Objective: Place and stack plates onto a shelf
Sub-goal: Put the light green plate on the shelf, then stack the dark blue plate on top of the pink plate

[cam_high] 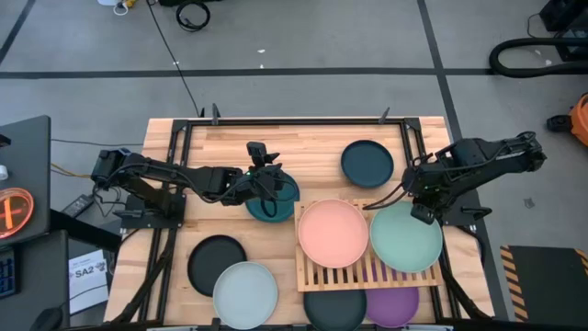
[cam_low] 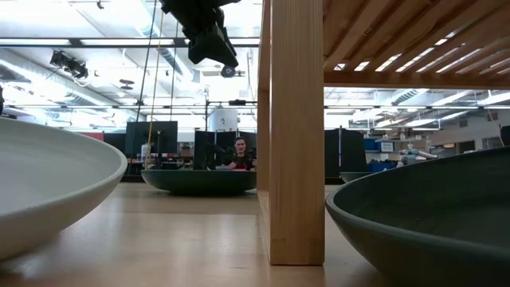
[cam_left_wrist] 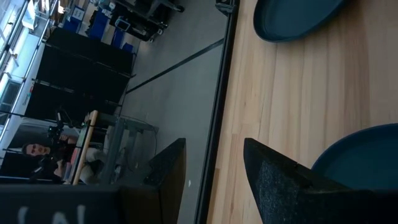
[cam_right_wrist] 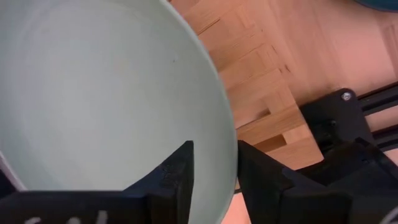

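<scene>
While the mint plate (cam_high: pixel 405 237) lies on the shelf (cam_high: pixel 363 272) beside the pink plate (cam_high: pixel 333 233), the right gripper (cam_high: pixel 421 211) hovers above its rim, jaws parted, gripping nothing. The left gripper (cam_high: pixel 268 187), jaws spread and empty, hovers over the teal plate (cam_high: pixel 287 195), nearest it.

Illumination was bright and even — ceiling strip lights (cam_low: pixel 96 41) showed in the low view. Shadows on the counter (cam_high: pixel 303 142) were soft; nearest plate rims (cam_low: pixel 48 183) appeared blurred — out of focus.

Round matte mint plate (cam_high: pixel 405 237) and matte pink plate (cam_high: pixel 333 233) rest on the pale slatted wooden shelf (cam_high: pixel 354 275), over a smooth light butcher-block wooden table (cam_high: pixel 239 135) framed in black metal.
</scene>
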You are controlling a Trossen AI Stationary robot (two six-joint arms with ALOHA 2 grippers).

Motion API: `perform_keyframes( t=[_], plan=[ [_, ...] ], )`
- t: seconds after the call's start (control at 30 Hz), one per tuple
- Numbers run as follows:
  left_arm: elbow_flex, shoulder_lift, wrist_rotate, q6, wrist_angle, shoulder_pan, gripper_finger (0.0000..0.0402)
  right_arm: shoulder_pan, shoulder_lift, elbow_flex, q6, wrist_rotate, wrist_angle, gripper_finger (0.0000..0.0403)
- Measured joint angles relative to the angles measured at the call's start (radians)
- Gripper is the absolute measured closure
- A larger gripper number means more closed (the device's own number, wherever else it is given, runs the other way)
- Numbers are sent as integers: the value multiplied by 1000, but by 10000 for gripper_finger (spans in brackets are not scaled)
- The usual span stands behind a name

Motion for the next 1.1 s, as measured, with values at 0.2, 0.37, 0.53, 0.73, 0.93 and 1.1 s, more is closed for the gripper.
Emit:
perform_keyframes(
  t=[0.2, 0.37, 0.53, 0.73, 0.93, 1.1],
  plan=[
    [0, 0, 0, 0, 0, 0, 235, 0, 0, 0, 0, 12, 0, 256],
    [0, 0, 0, 0, 0, 0, 235, 0, 0, 0, -35, 91, 0, 246],
    [0, 0, 0, 0, 0, 0, 235, 0, 0, 0, -126, 202, 0, 245],
    [0, 0, 0, 0, 0, 0, 235, 0, 0, 0, -190, 247, 3, 245],
    [0, 0, 0, 0, 0, 0, 235, -8, 0, 0, -196, 251, 56, 245],
    [0, -1, 0, 0, 0, 0, 235, -29, 0, 0, -249, 250, 98, 245]
  ],
)
